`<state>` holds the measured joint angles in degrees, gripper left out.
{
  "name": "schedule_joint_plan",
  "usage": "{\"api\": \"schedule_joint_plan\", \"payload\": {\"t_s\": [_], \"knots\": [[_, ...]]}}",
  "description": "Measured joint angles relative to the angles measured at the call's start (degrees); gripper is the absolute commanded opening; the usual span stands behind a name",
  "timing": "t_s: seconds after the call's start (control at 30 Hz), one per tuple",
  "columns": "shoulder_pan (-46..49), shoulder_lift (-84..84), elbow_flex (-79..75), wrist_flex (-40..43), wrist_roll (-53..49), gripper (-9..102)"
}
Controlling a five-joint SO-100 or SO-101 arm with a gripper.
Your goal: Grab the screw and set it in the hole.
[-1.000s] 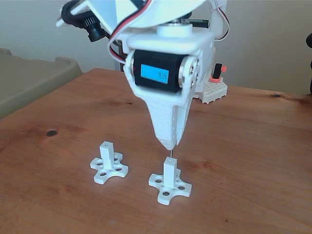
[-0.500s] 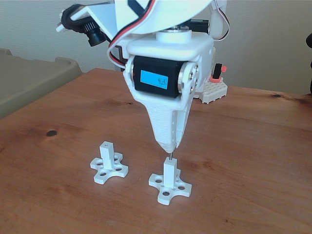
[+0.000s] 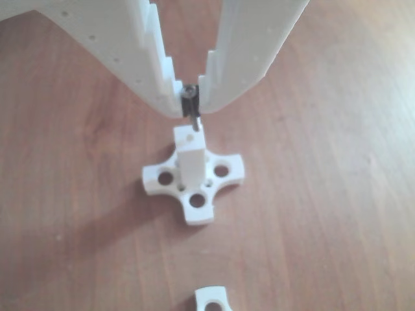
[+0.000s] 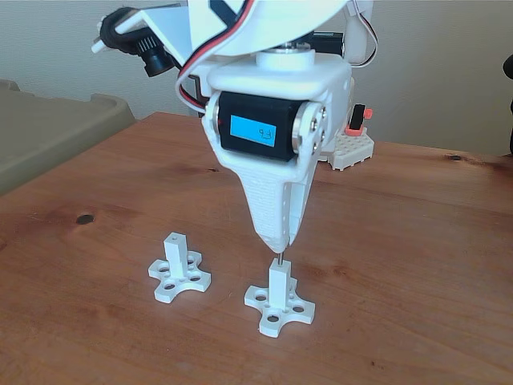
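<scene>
My white gripper (image 3: pixel 190 97) points straight down, shut on the head of the screw (image 3: pixel 193 111), a thin grey metal pin that hangs from the fingertips. Its tip sits right at the top face of the white square post (image 3: pixel 190 159), just behind the hole (image 3: pixel 189 137), which still shows open in the other view. In the fixed view the gripper (image 4: pixel 280 241) stands directly over that post (image 4: pixel 278 285), with a short piece of the screw (image 4: pixel 281 256) showing between tip and post. The post rises from a cross-shaped white base (image 4: pixel 272 317).
A second identical fixture (image 4: pixel 178 271) stands to the left of the first on the wooden table (image 4: pixel 417 265); its edge shows at the bottom of the other view (image 3: pixel 213 299). A white block with a red part (image 4: pixel 353 144) sits at the back. A beige bin (image 4: pixel 48 128) is beyond the table's left edge.
The gripper's motor body has dipped slightly. The fingertips and the screw have stayed over the same post.
</scene>
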<state>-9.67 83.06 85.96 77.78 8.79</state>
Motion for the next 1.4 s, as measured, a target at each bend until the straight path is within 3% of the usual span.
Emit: {"api": "schedule_joint_plan", "payload": {"t_s": [1.4], "knots": [[0.0,-1.32,0.97,-0.53,-0.35,-4]]}}
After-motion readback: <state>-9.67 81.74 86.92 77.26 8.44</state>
